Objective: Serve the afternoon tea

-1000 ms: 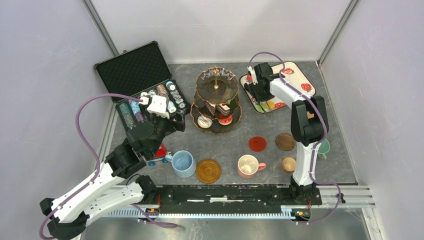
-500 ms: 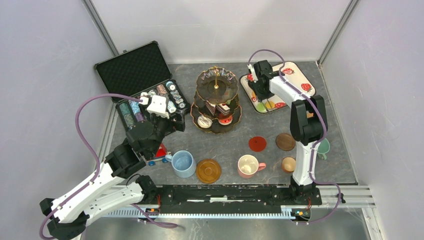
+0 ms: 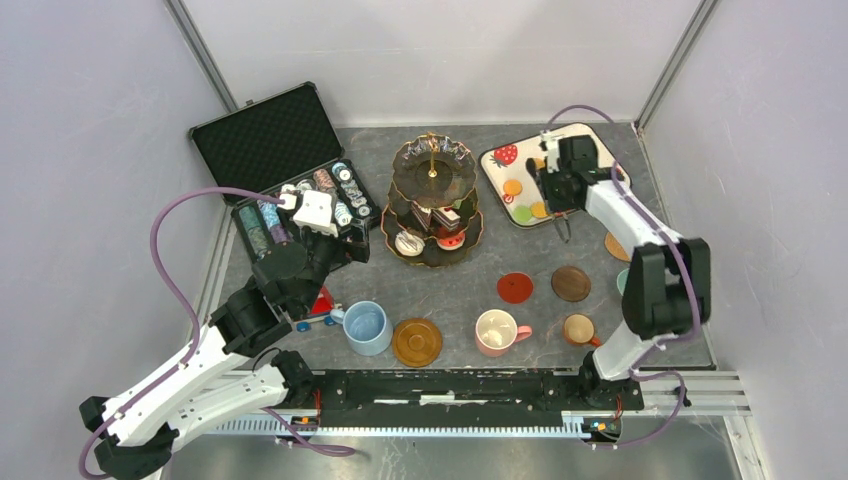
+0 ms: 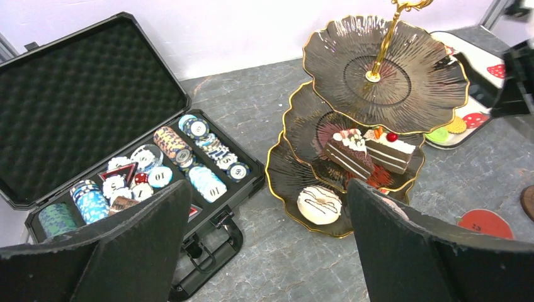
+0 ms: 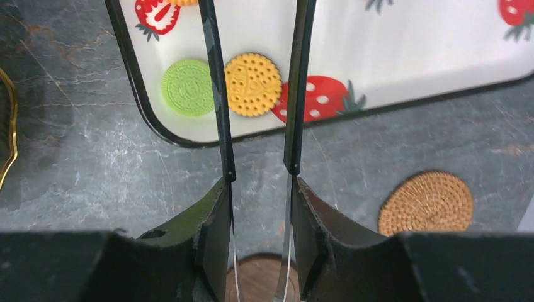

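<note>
The dark three-tier gold-rimmed stand (image 3: 432,200) holds two cake slices (image 4: 368,151) and a white donut (image 4: 318,204). My right gripper (image 3: 553,195) is shut on thin metal tongs (image 5: 214,94). The tong tips reach over the front edge of the strawberry tray (image 5: 409,50), on either side of a yellow macaron (image 5: 253,83), with a green one (image 5: 187,87) beside it. My left gripper (image 4: 271,251) is open and empty above the table between the poker-chip case and the stand. The blue mug (image 3: 367,327), pink mug (image 3: 497,331) and small brown mug (image 3: 577,328) stand near the front.
The open black poker-chip case (image 3: 290,190) sits at the back left. A red toy car (image 3: 318,310) is under my left arm. Red (image 3: 515,288), dark wood (image 3: 571,283), golden (image 3: 417,341) and wicker (image 3: 615,245) coasters lie about. The green mug (image 3: 623,281) is mostly hidden behind my right arm.
My right arm has swung to the right, from over the tray's left part to its front edge. The brown mug's handle now shows and the green mug is mostly covered. The left arm has not moved.
</note>
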Tool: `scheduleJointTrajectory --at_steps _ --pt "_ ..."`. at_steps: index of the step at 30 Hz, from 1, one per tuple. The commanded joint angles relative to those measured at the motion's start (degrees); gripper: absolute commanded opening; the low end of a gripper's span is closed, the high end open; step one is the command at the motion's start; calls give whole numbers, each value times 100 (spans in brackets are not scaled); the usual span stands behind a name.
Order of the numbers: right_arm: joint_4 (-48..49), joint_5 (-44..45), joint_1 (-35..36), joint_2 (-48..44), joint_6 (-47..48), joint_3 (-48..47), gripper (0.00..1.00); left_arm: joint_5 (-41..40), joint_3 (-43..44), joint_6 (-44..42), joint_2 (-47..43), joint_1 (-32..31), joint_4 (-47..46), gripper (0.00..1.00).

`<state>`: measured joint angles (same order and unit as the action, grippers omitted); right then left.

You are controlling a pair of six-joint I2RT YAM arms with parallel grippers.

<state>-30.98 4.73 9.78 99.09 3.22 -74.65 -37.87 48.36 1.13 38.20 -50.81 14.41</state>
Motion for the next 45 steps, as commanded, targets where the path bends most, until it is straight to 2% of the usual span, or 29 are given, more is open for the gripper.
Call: scheduleJointTrajectory --at_steps 1,9,12,17,26,39,45 --pt "921 -829 -143 -1177 -171 660 23 -150 96 134 -6 25 -97 99" --pt "1594 -2499 -139 -2850 -620 1275 22 -212 87 85 1 27 -128 99" --pt "1652 -3143 -105 -3099 -690 1193 22 -285 68 59 -9 27 -142 99" --pt "1602 -3624 172 -3234 -681 921 23 -288 68 53 -12 45 -158 99" --pt "1142 -3241 1094 -2598 -653 127 24 -326 70 36 35 54 -141 99" --pt "910 -2835 1374 -2296 -626 9 33 -284 77 48 45 62 -149 99" --pt "843 -2807 1454 -2125 -571 -157 42 -285 77 48 64 71 -142 99"
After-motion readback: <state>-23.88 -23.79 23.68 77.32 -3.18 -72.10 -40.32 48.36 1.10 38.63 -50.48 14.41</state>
